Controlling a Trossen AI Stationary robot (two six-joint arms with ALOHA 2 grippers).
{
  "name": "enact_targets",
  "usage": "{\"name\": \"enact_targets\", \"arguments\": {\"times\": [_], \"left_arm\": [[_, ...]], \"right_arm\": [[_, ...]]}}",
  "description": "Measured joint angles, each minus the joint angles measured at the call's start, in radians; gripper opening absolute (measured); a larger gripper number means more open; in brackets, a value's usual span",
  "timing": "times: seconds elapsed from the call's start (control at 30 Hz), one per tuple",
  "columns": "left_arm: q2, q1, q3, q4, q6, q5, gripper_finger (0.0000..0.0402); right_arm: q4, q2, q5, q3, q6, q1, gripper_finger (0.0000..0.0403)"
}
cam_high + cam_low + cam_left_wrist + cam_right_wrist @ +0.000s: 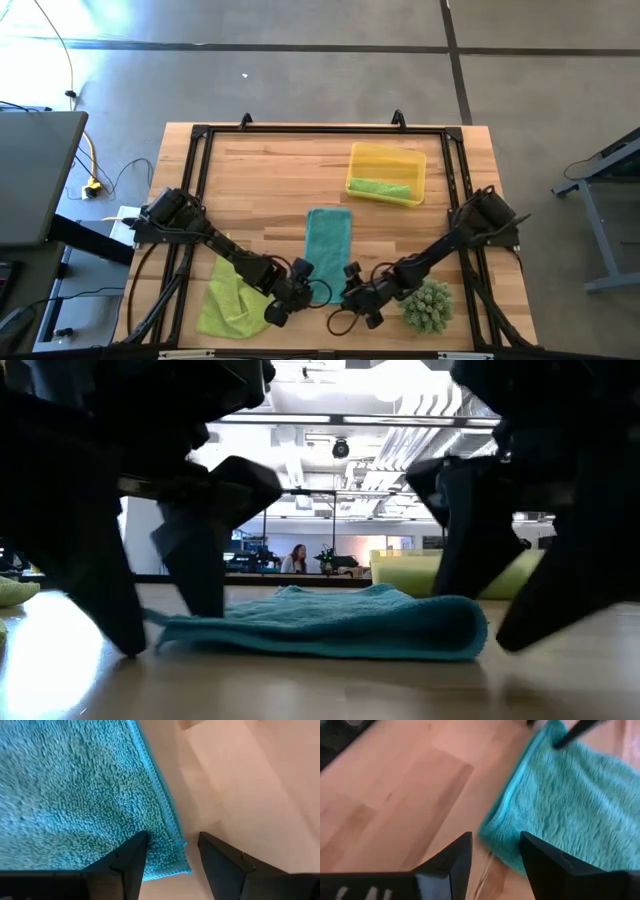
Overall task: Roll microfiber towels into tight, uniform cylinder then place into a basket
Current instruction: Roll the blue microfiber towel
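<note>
Nearest the low camera, on the wooden table (270, 170): the teal towel (330, 625), folded to a long narrow strip, with its near end lying flat and a rounded fold at one side. Seen from above as a strip running from the table's middle toward the front edge (327, 245). At the strip's near end, one gripper at each corner. Left gripper (297, 290) with fingers (127, 862) apart, straddling the stitched side hem at the corner, one finger over the pile, the other over bare wood; nothing pinched. Right gripper (352, 293) also with fingers (452, 862) apart, straddling the opposite corner (492, 840), one finger over the cloth, the other over bare wood. Left of the strip, near the front edge and partly under the left arm, a lime-green towel (228, 295) lying crumpled and unrolled. In the back right part, well apart from the grippers, the yellow basket (390, 160), with a second lime-green towel (380, 187) lying inside along its near wall. Right of the right gripper, near the front right corner, a spiky green plant (428, 305), close beside the right arm. Open wood between the strip's far end and the back edge, also wide at back left. Black frame rails (320, 130) along the table's borders.
</note>
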Motion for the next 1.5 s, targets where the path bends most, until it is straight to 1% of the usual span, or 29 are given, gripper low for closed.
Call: {"name": "enact_targets", "arguments": {"times": [0.1, 0.33, 0.47, 0.6, 0.8, 0.9, 1.0, 1.07, 1.2, 1.33, 1.5], "left_arm": [[0.003, 0.000, 0.000, 0.001, -0.077, 0.010, 0.0172], [0.003, 0.000, 0.000, 0.004, -0.219, -0.003, 0.0172], [0.009, 0.000, 0.001, 0.004, -0.279, -0.014, 0.0168], [0.017, -0.004, 0.002, 0.004, -0.319, -0.043, 0.0145], [0.020, -0.013, 0.002, 0.001, -0.342, -0.060, 0.0095], [0.021, -0.015, 0.001, 0.005, -0.378, -0.063, 0.0070], [0.022, -0.018, 0.003, 0.019, -0.422, -0.047, 0.0047], [0.024, -0.018, 0.012, 0.017, -0.456, -0.010, 0.0034], [0.014, -0.019, 0.033, 0.007, -0.475, 0.057, 0.0013], [-0.022, -0.020, 0.045, 0.004, -0.502, 0.059, 0.0005], [-0.025, -0.019, 0.044, -0.003, -0.567, 0.055, 0.0011]], "right_arm": [[0.004, 0.007, -0.026, 0.000, 0.013, -0.007, 0.0158], [0.002, 0.008, -0.028, 0.000, 0.032, -0.007, 0.0158], [-0.005, 0.008, -0.028, 0.000, 0.084, -0.006, 0.0153], [-0.012, 0.008, -0.026, 0.000, 0.152, -0.006, 0.0128], [-0.024, 0.008, -0.008, 0.001, 0.272, -0.007, 0.0072], [-0.026, 0.008, -0.002, 0.001, 0.335, -0.008, 0.0045], [-0.027, 0.008, -0.010, 0.001, 0.395, -0.012, 0.0020], [-0.021, 0.008, -0.039, 0.001, 0.436, -0.013, 0.0007], [-0.006, 0.007, -0.103, 0.002, 0.509, -0.020, 0.0004], [-0.007, -0.002, -0.145, 0.002, 0.567, -0.031, 0.0002], [-0.008, -0.019, -0.171, 0.001, 0.617, -0.046, 0.0001]]}}
